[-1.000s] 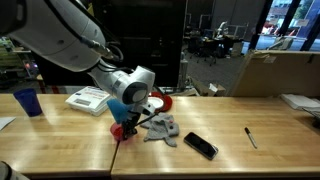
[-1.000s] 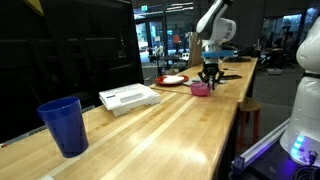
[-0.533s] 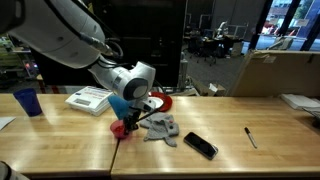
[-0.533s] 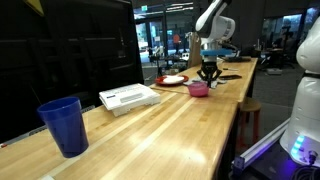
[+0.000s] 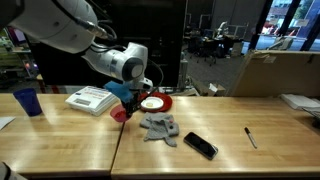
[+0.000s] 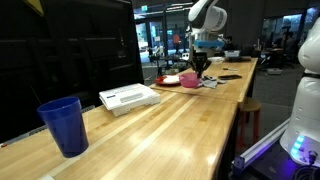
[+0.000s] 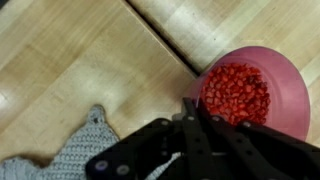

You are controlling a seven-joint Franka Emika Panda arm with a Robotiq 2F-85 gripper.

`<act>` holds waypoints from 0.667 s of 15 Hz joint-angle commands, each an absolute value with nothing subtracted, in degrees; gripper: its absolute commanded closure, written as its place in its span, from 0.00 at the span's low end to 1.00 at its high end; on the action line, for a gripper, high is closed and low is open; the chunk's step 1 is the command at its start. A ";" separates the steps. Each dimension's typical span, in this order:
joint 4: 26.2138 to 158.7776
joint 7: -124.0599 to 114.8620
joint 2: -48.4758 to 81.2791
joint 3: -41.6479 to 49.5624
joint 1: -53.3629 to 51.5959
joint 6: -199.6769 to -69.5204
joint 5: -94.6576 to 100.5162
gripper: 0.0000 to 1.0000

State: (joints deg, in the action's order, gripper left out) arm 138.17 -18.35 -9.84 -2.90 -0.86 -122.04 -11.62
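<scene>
My gripper (image 7: 199, 108) is shut on the near rim of a pink bowl (image 7: 285, 95) filled with small red pieces. In both exterior views the bowl (image 5: 120, 114) (image 6: 189, 79) hangs from the gripper (image 5: 128, 104) (image 6: 199, 66) a little above the wooden table (image 5: 70, 145). A grey knitted cloth (image 7: 75, 150) lies on the table below the fingers and to their left. In an exterior view the cloth (image 5: 160, 127) lies just to the right of the bowl.
A red plate (image 5: 155, 102) with something white on it sits behind the cloth. A black phone (image 5: 200, 146) and a pen (image 5: 250, 137) lie further right. A white box (image 5: 88, 99) and a blue cup (image 5: 28, 102) stand at the left.
The jaws closed on the bowl's rim. The arm then rose and drew back, lifting the bowl off the table and away from the cloth.
</scene>
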 commanded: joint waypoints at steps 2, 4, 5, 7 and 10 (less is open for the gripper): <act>128.96 -10.80 -8.16 -3.83 -2.62 -116.44 -8.07 0.99; 124.66 -7.02 -6.55 -4.07 -3.39 -114.12 -7.41 0.99; 121.97 -5.20 -5.16 -4.28 -3.75 -112.53 -7.11 0.99; 116.40 -1.62 -2.03 -4.73 -4.35 -109.26 -6.35 0.99; 106.45 3.40 4.28 -5.55 -5.20 -103.51 -4.66 0.99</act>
